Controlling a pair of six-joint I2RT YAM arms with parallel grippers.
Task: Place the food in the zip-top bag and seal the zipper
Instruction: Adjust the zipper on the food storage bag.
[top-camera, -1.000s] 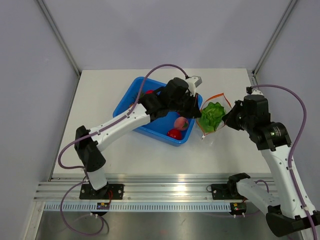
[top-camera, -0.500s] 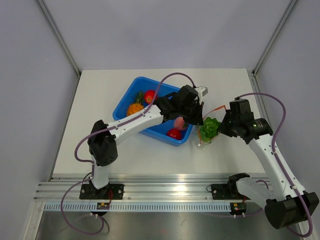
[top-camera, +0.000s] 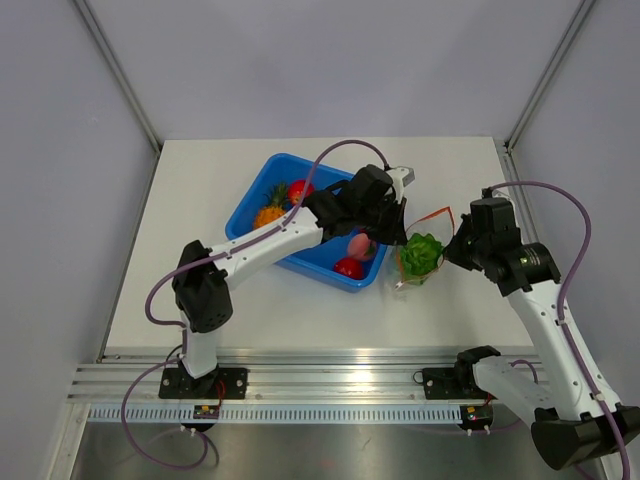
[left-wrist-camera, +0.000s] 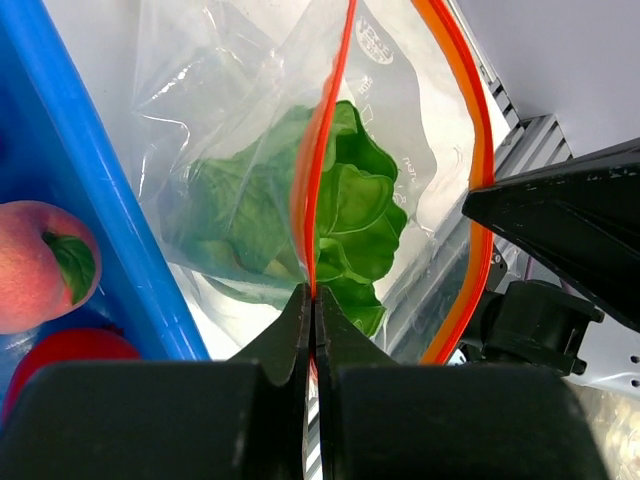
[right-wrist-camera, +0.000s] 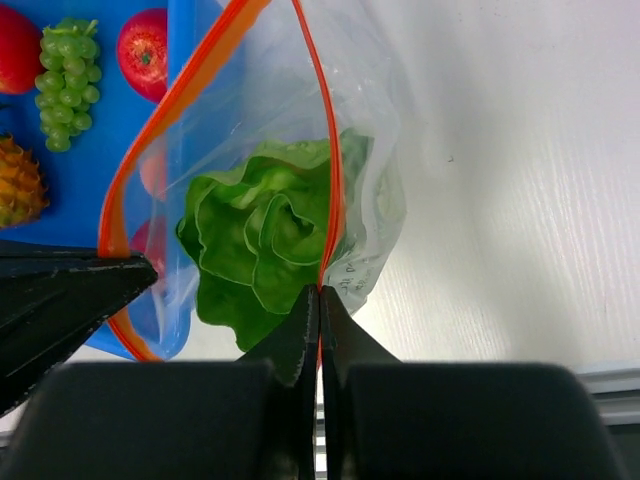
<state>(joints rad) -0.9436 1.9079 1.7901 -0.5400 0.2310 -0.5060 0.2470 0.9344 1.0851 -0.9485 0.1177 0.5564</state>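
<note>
Seemingly mouth-up, zip-top bag (right-wrist-camera: 370, 120) holds cabbage (right-wrist-camera: 260, 240); left claw (left-wrist-camera: 312, 305), right claw (right-wrist-camera: 318, 305) clenched on zipper (right-wrist-camera: 325, 140)

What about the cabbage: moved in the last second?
Yes. The cabbage, inside the zip-top bag, shifted toward the arms' bases, judged against the blue tub.

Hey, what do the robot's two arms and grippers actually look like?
Both the left arm and right arm have white links with black joints, each trailed by a looping purple cable. The left gripper and right gripper are black, tapering to thin wedge tips.
</note>
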